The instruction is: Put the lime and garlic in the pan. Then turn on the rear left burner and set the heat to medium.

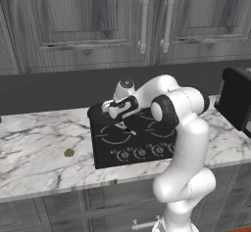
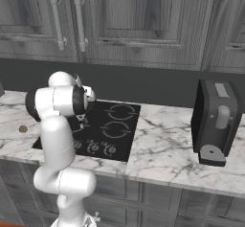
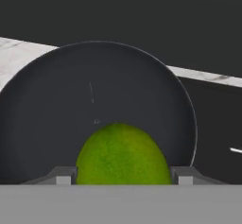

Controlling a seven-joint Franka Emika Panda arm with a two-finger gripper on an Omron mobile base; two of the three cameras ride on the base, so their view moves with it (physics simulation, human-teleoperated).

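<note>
Gripper (image 3: pixel 122 176) closed on the lime (image 3: pixel 122 154), fingertips (image 3: pixel 64 176) pressed to either flank. Lime held above the pan (image 3: pixel 56 105), toward its 6 o'clock edge in the hand view. Pan seated at the rear left of the black cooktop (image 1: pixel 147 143). Garlic (image 1: pixel 69 152) lying on the marble worktop (image 1: pixel 34 148), at 9 o'clock from the cooktop, well apart from it.

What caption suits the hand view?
Gripper holds the lime over the black pan.
</note>
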